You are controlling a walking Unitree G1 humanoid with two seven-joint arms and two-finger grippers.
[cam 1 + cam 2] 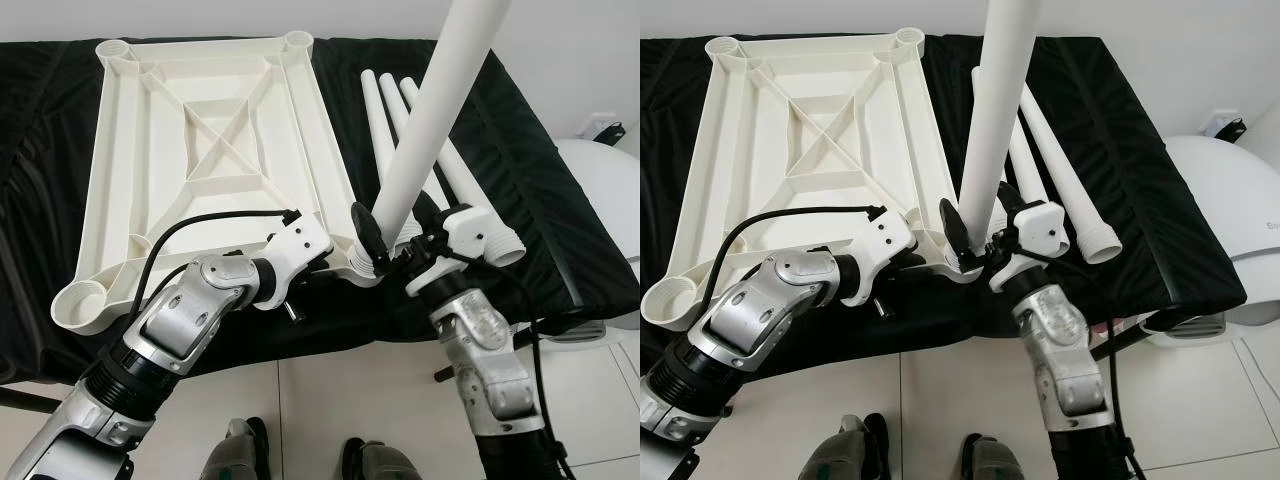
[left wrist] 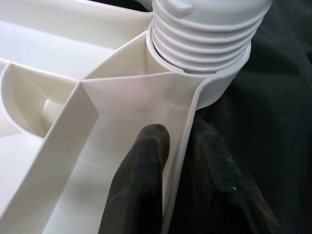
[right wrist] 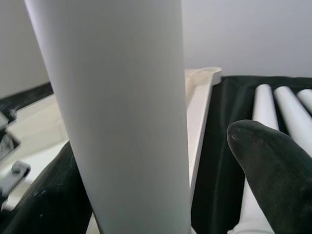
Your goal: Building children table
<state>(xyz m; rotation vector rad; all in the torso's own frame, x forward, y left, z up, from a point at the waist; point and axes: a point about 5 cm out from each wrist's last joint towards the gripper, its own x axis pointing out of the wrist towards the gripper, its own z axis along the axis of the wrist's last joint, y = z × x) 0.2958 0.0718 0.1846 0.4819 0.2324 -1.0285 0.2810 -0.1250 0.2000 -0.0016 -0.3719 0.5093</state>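
Left wrist view: the left gripper [image 2: 170, 180] pinches the rim of the upturned tabletop [image 1: 200, 140]. The right gripper [image 1: 398, 235], fingers parted, brackets the upright leg [image 1: 430, 120] in the corner socket [image 2: 219, 83]; spare legs [image 1: 385, 120] lie beside it.

Black-draped bench [image 1: 520, 150] over pale tile floor [image 1: 330, 400]; upturned white tabletop [image 1: 200, 150] lying flat on it, three loose white legs [image 1: 385, 120] just beside.
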